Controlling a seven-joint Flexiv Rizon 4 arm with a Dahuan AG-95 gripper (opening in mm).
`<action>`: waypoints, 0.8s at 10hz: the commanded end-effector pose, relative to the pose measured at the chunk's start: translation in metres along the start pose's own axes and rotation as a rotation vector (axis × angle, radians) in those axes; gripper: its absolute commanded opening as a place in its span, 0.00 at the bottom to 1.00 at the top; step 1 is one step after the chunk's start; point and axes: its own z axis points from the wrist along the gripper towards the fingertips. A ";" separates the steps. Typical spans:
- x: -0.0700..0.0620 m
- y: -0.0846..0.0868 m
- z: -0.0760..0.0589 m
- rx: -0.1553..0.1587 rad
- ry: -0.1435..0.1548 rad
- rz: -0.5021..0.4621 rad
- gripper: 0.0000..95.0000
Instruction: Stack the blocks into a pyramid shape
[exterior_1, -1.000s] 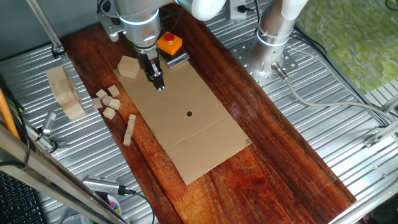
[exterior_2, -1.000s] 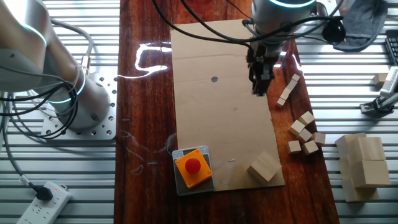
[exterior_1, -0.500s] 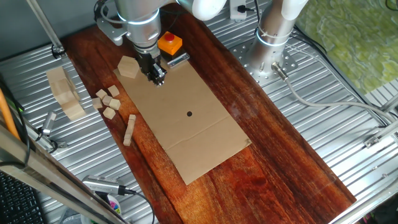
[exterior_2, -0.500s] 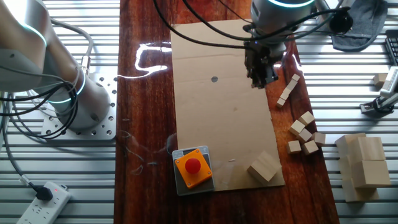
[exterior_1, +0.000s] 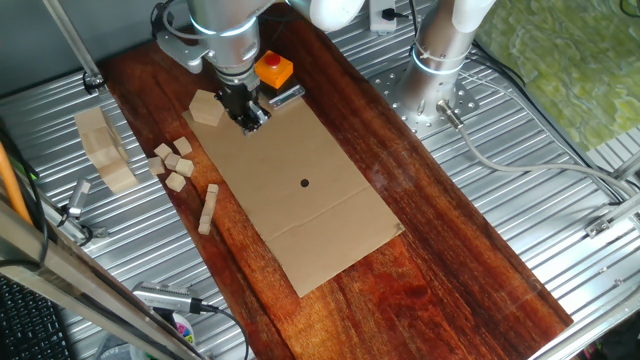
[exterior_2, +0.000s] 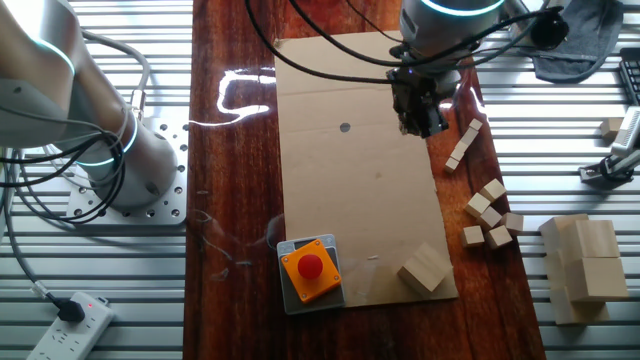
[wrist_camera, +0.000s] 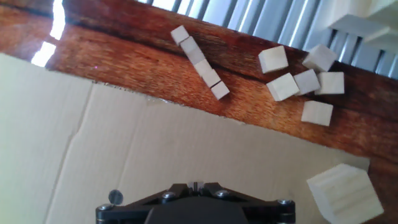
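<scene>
Your arm (exterior_1: 222, 25) comes in from the far end of the worktop (exterior_1: 420, 230) and turns its wrist straight down, so the tool (exterior_1: 247, 118) hangs vertically. In the other fixed view the tool (exterior_2: 424, 122) sits under the silver wrist (exterior_2: 440, 25) with its blue ring, black cables looping off it. You cannot make out from the fixed views alone whether the fingers are together or apart (they are too small and dark in both fixed views). The hand view shows the tool's black fingers (wrist_camera: 196, 204) at the bottom edge, tips together.
</scene>
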 end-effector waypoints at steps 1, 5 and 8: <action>-0.002 0.000 0.000 -0.023 0.004 -0.049 0.00; -0.016 -0.011 0.008 -0.031 0.024 -0.202 0.20; -0.048 -0.029 0.022 -0.023 0.031 -0.223 0.20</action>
